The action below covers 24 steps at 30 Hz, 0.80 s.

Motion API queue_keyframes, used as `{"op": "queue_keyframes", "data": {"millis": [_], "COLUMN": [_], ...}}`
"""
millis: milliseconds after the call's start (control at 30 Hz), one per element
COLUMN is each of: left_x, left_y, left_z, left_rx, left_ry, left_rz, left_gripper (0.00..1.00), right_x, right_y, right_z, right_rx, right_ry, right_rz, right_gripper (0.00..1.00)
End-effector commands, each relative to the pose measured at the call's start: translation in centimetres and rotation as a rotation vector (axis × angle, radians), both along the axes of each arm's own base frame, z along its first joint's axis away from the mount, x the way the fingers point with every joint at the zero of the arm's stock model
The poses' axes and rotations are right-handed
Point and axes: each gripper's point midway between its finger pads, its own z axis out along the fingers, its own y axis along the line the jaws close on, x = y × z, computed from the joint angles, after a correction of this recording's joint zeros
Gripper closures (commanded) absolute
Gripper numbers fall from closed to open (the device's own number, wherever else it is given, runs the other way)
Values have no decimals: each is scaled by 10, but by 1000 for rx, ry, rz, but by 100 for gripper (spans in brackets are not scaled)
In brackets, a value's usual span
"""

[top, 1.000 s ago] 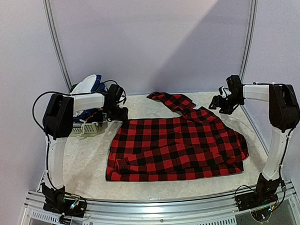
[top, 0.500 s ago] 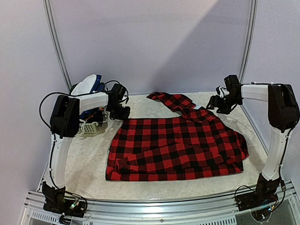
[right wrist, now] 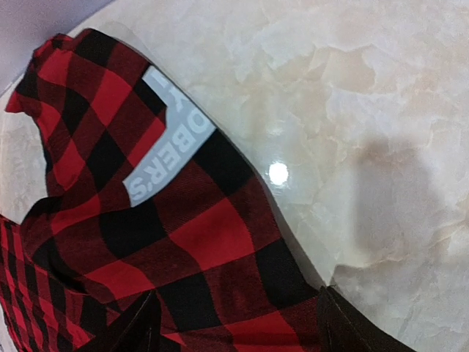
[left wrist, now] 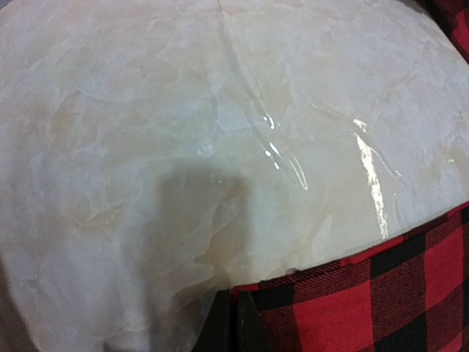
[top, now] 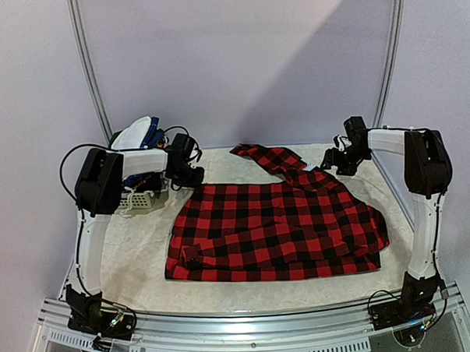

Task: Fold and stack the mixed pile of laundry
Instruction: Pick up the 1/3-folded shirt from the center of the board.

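The red-and-black plaid shirt [top: 276, 229] lies spread flat on the table. My left gripper [top: 192, 178] is at its far left corner. In the left wrist view its fingers [left wrist: 234, 326] are pressed together with the shirt's corner edge [left wrist: 381, 301] at their tips. My right gripper [top: 330, 166] is low over the shirt's far right part, near the sleeve. In the right wrist view it [right wrist: 238, 330] is open, fingers [right wrist: 139, 326] wide apart, with plaid cloth [right wrist: 183, 235] and white lettering [right wrist: 168, 143] between and ahead of them. White and blue garments [top: 137, 133] are heaped in the basket.
The white lattice basket [top: 136, 200] stands at the far left, just behind my left arm. The table top [top: 137, 250] is pale and covered by glossy wrinkled film. Metal frame posts rise at the back corners, and a rail runs along the near edge.
My right gripper has moved left and a little farther back, onto the shirt's far right part. My left gripper has shifted slightly right at the shirt's corner. The shirt has barely moved.
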Motion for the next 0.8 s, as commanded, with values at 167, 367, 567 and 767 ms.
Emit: {"op": "queue_keyframes", "data": {"millis": [167, 367, 567, 767], "left_x": [-16, -15, -15, -14], "left_y": [7, 9, 9, 10], "left_z": [-28, -30, -31, -31], "left_rx": [-62, -96, -108, -110], "left_ry": [93, 101, 105, 108], "left_rz": [-23, -19, -17, -15], "left_gripper": [100, 100, 100, 100], "right_x": [-9, -12, -10, -5], "right_y": [-22, -21, -17, -12], "right_z": [-38, -52, -53, -50], "right_rx": [-137, -130, -109, -85], "right_ry": [128, 160, 154, 133], "right_rz": [-59, -63, -52, -43], "right_gripper": [26, 34, 51, 77]}}
